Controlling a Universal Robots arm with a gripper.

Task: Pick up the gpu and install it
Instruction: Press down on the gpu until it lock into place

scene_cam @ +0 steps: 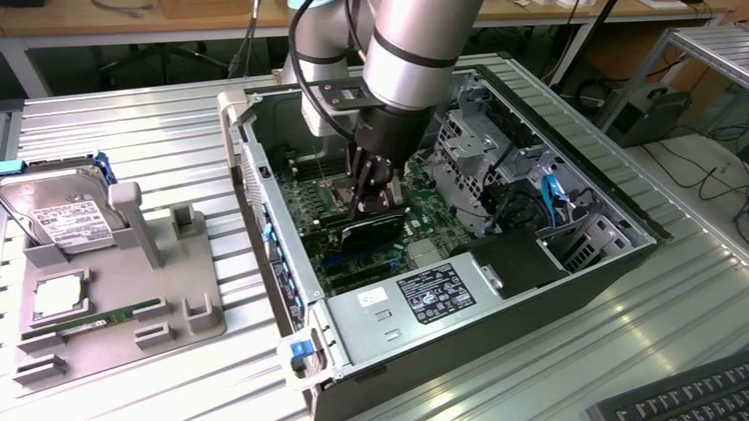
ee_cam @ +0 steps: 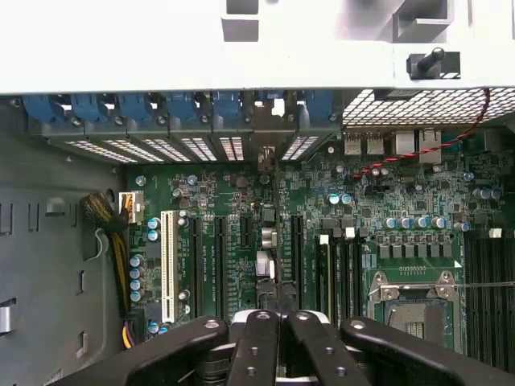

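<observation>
Inside the case [scene_cam: 585, 202], the gripper [scene_cam: 372, 203] is shut and empty, the upright gpu [scene_cam: 365, 230] directly beneath it, the card's long axis lying along the motherboard [ee_cam: 378, 201] slots.

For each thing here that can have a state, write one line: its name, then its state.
Claw: shut, empty.
Graphics card: on edge, inside the computer case.
Computer case: on its side, side panel off.
Hard drive: lying in the grey holder.
Memory stick: lying in the holder.

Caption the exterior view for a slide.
End effector shut above the gpu, inside the open computer case.
</observation>
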